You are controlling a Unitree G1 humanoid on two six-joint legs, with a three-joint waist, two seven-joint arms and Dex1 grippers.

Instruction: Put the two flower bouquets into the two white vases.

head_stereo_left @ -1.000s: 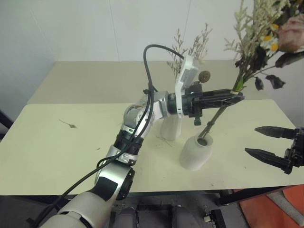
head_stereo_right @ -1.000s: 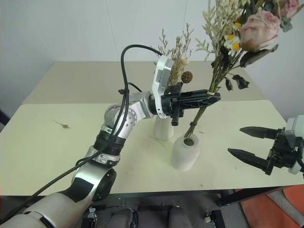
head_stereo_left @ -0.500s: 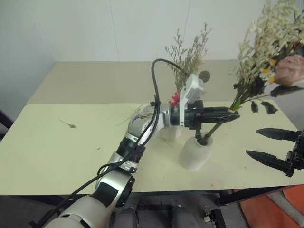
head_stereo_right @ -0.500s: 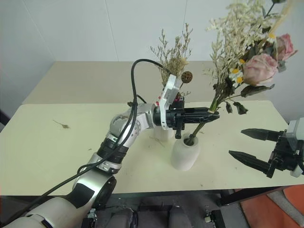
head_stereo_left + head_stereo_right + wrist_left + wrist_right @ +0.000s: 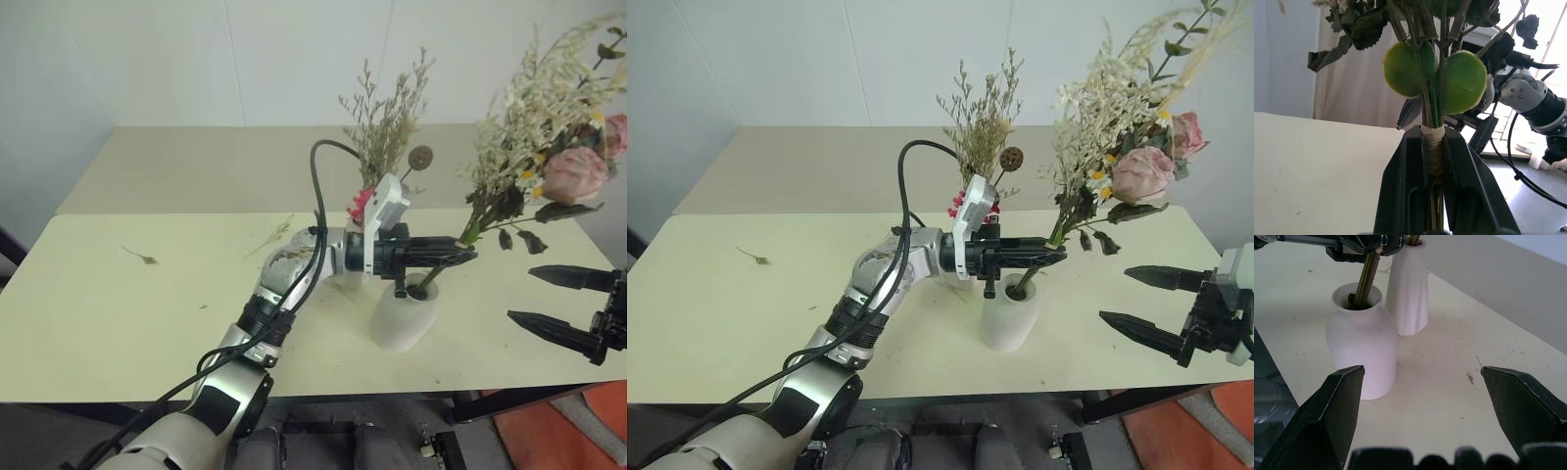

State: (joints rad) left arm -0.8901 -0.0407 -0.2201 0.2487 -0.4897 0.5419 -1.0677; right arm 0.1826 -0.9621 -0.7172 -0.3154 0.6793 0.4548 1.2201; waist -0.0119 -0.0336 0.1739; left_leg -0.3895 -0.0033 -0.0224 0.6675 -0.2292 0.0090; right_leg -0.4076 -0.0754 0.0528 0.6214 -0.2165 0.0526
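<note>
Leaning from the egg-shaped vase (image 5: pixel 1008 318), the rose bouquet (image 5: pixel 1117 127) has its stems in the mouth; your left gripper (image 5: pixel 1043 257) is clamped on them just above. Slim bouquet (image 5: pixel 986 122) stands in the cone vase (image 5: pixel 1408 289) behind. Beside the egg-shaped vase, your right gripper (image 5: pixel 1141 306) is spread empty.

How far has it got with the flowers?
Done: the slim bouquet stands in the tall vase. In hand: the left gripper holds the rose bouquet, stems already in the round vase. Left: lower the stems further in, then let go. The right gripper waits open.

No text, label, brand or number is readable anywhere.
</note>
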